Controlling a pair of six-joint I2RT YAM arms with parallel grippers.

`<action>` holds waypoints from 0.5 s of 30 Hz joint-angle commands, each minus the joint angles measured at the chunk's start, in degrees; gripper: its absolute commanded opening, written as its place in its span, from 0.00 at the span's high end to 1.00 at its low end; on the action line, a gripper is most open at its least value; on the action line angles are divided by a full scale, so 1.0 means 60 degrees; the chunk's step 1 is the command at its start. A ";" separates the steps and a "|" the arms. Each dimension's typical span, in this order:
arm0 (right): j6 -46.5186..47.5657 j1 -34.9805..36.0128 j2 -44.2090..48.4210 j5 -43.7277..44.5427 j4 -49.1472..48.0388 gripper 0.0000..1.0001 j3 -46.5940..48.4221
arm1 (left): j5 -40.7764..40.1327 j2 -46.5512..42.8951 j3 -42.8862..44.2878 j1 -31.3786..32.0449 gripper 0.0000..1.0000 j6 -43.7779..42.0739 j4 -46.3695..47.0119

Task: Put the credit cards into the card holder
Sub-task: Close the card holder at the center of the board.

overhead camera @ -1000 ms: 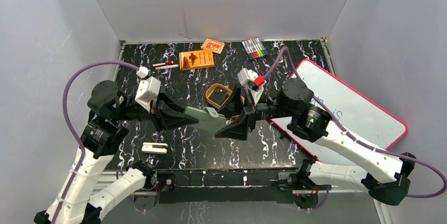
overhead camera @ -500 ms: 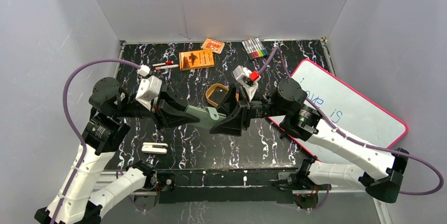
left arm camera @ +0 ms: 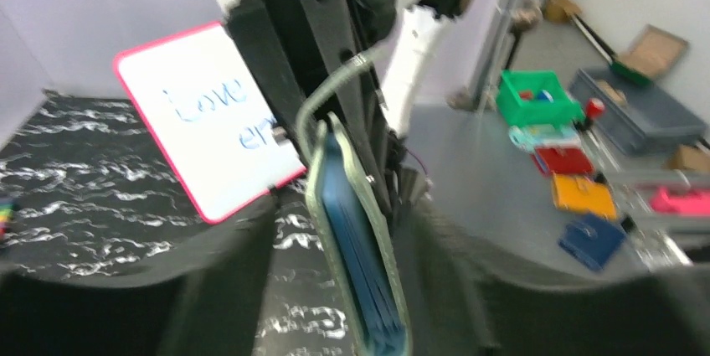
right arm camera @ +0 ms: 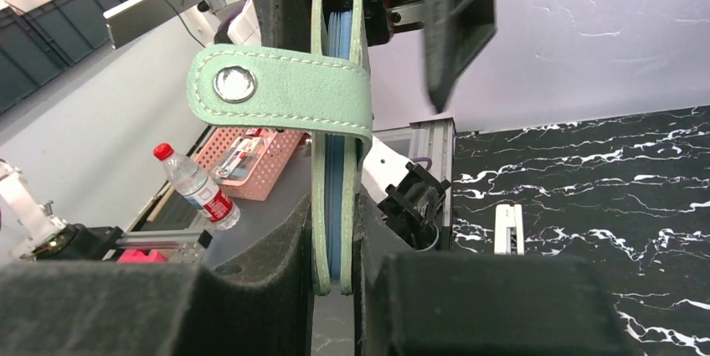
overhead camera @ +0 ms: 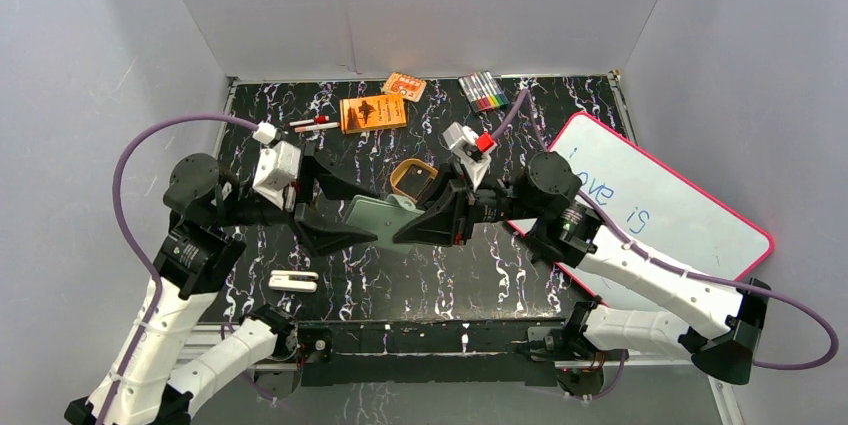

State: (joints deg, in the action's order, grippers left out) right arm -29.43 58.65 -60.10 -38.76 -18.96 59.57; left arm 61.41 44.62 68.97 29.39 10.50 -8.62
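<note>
Marbled tabletop (overhead camera: 400, 275), card holder (right arm camera: 333, 188) — snap (right arm camera: 235, 85) wrist-only

An orange booklet (overhead camera: 373, 112), a smaller orange packet (overhead camera: 404, 86) and coloured markers (overhead camera: 482, 91) lie along the far edge of the black marbled table (overhead camera: 570, 110). A pink-rimmed whiteboard (overhead camera: 700, 235) lies right, a golden tin (overhead camera: 410, 177) mid-table.

The top camera looks down on the black marbled table (overhead camera: 560, 113) from its near edge; the opposed wrist cameras closely frame one sage-green folded wallet (right arm camera: 285, 105).
</note>
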 commanded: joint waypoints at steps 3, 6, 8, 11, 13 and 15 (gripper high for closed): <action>-0.0212 0.0068 0.0764 0.1743 -0.1755 1.00 -0.0462 | -0.3166 -0.1229 -0.1523 0.0009 0.12 0.1878 0.2452; -0.0365 0.0068 0.1101 0.3030 -0.2921 1.00 -0.1080 | -0.4702 -0.1794 -0.2768 0.0010 0.10 0.3445 0.3942; -0.0485 0.0068 0.1099 0.3479 -0.3470 1.00 -0.1267 | -0.5156 -0.2036 -0.3364 0.0009 0.10 0.4246 0.4875; -0.0657 0.0068 0.0963 0.3823 -0.4056 1.00 -0.1396 | -0.5783 -0.2234 -0.3986 0.0010 0.10 0.5133 0.5928; -0.0719 0.0068 0.0888 0.3937 -0.4180 1.00 -0.1379 | -0.5958 -0.2200 -0.4212 0.0009 0.10 0.5562 0.6472; -0.0860 0.0065 0.0835 0.4166 -0.4511 1.00 -0.1503 | -0.5887 -0.1949 -0.4420 0.0009 0.10 0.6206 0.7171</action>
State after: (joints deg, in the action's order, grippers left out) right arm -32.75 58.96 -55.00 -19.14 -35.55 50.74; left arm 30.50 32.12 43.77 29.41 38.06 20.67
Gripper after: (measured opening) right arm 0.229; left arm 0.902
